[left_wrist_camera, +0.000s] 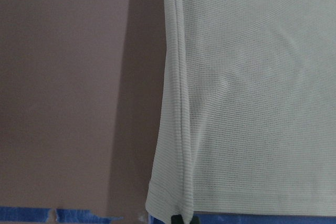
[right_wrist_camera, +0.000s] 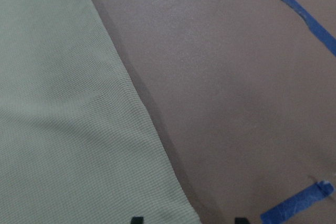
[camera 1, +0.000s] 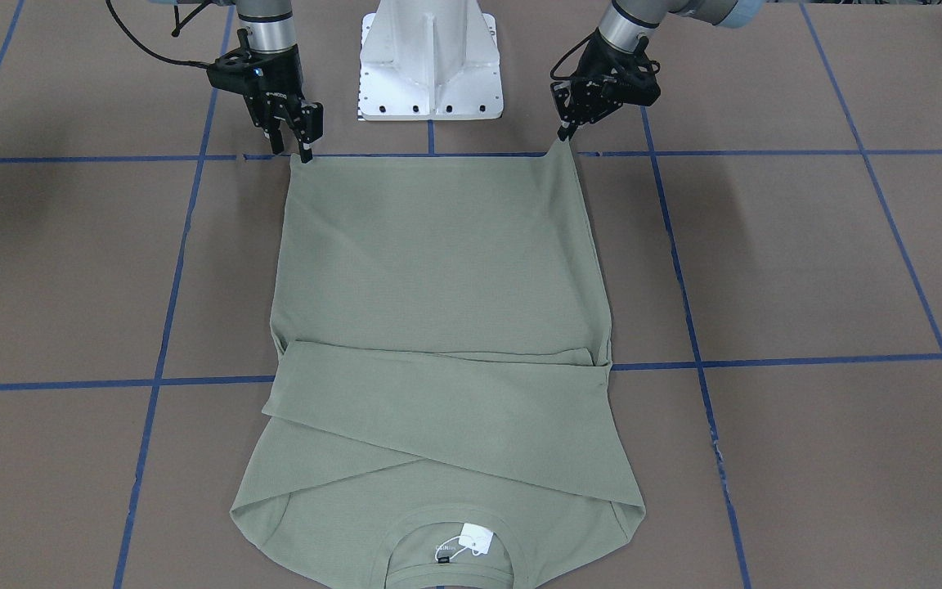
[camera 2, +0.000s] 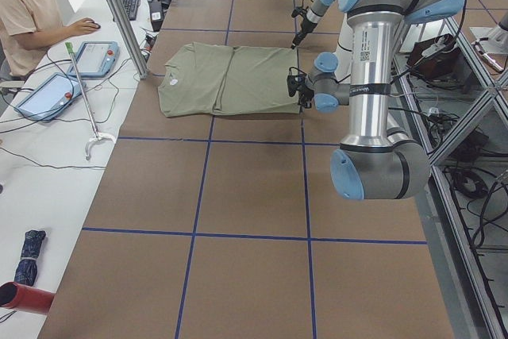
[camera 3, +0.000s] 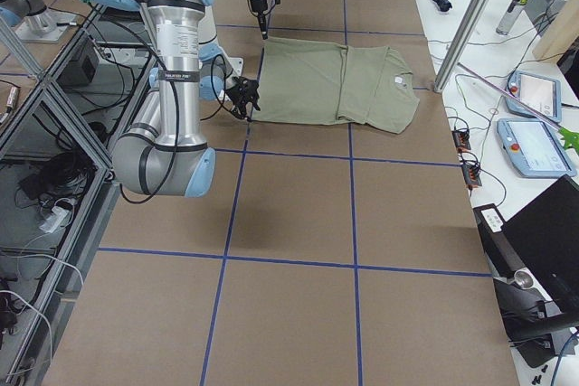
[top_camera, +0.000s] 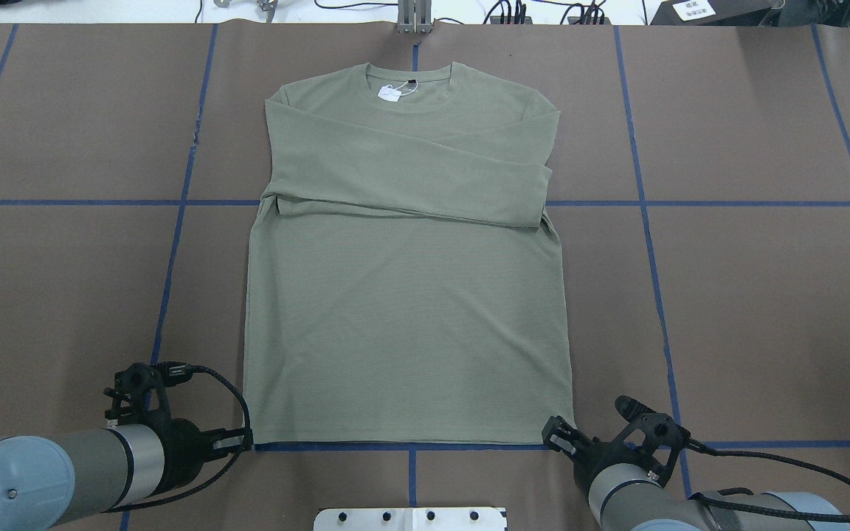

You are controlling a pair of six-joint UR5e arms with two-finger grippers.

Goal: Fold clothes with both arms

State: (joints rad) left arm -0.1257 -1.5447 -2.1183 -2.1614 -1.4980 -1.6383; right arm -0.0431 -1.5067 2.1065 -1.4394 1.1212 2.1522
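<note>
The sage-green long-sleeved shirt [top_camera: 403, 310] lies flat on the brown table, collar and white tag [top_camera: 392, 92] at the far end, both sleeves folded across the chest. At the near hem, my left gripper [top_camera: 248, 441] is shut on the hem corner, which rises slightly to it [camera 1: 567, 135]. The left wrist view shows the shirt's side edge [left_wrist_camera: 173, 129] running down to the fingertips. My right gripper [camera 1: 291, 150] stands open at the other hem corner. In the right wrist view one fingertip [right_wrist_camera: 136, 219] is over the shirt [right_wrist_camera: 63, 129] and the other over bare table.
The white pedestal base [camera 1: 430, 65] stands between the arms just behind the hem. Blue tape lines [top_camera: 174, 243] grid the table. In the exterior left view a person [camera 2: 28, 5] sits at a side desk with tablets [camera 2: 95, 57], beyond a metal post [camera 2: 119, 13].
</note>
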